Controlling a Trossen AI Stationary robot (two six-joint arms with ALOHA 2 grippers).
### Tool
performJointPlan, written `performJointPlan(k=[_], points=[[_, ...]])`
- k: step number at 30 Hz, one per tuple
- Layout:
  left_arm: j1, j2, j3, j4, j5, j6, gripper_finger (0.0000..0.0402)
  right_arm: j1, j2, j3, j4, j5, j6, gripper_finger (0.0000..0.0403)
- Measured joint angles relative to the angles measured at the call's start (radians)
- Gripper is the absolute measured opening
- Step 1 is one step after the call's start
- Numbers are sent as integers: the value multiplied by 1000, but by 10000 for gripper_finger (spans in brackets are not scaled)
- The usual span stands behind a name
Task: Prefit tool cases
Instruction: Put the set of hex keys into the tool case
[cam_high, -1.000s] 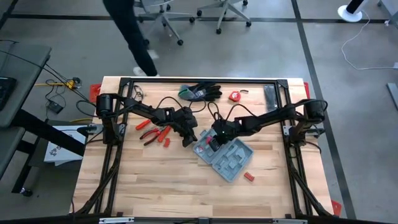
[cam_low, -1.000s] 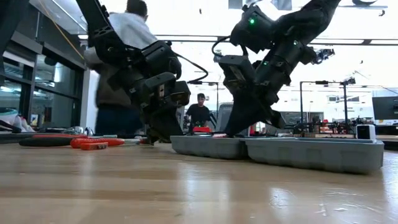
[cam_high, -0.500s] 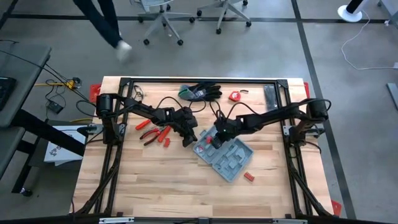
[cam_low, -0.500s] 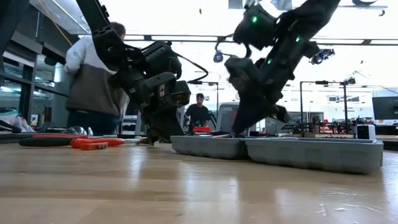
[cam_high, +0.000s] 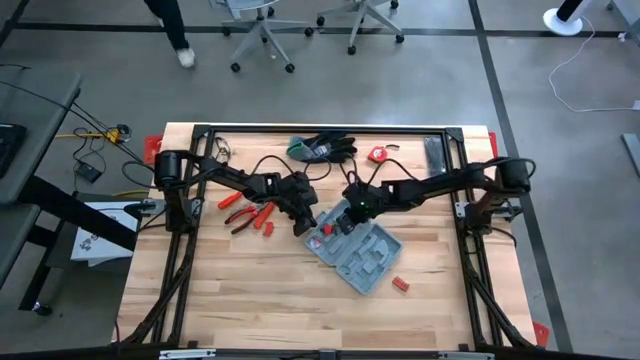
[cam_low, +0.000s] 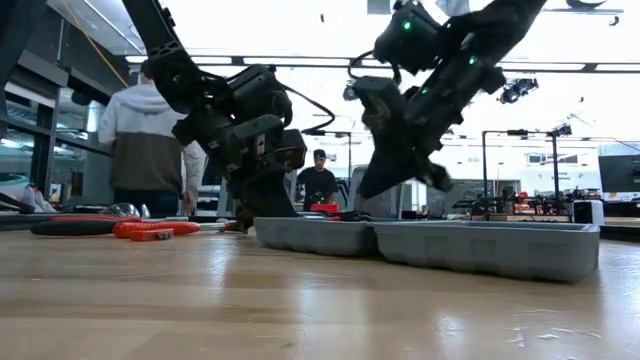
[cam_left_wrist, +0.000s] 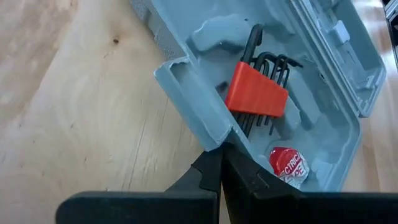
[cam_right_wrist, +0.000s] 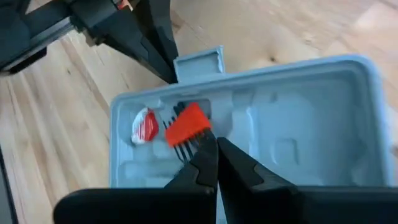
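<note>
While right gripper (cam_high: 352, 213) lifts clear, fingers pinched together on nothing, red-holdered hex key set (cam_left_wrist: 256, 94) now lies in open grey-blue hinged plastic case (cam_high: 372, 256). Case has slid toward left gripper (cam_high: 303, 222), clenched empty against case's latch corner. One tool prefitted; red pliers (cam_high: 243, 212) beyond left gripper remain.

text: "ECTRICA" | on: red-white roll (cam_left_wrist: 288, 166) | in: tool case (cam_left_wrist: 323, 74)

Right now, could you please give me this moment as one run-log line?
case: open on table, red hex key set inside | left gripper: shut, at case edge | right gripper: shut, over the keys
</note>
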Motion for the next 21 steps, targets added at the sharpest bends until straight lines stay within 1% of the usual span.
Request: performJointPlan(k=[2,5,10,12,16,21], points=[[0,-9,0,-3,0,0,0,7,-24,0,-56,9,-1,0],[2,-28,0,0,0,3,0,19,-28,-2,-119,8,-4,0],[3,-35,0,-2,-1,10,0,24,0,-21,-109,-13,3,0],[-1,-35,0,-2,-2,12,0,23,21,-24,-70,-38,3,0],[-4,-35,0,-2,-3,27,0,11,87,-24,67,-97,23,0],[-4,-35,0,-1,-13,27,0,8,123,-14,158,-96,49,0]])
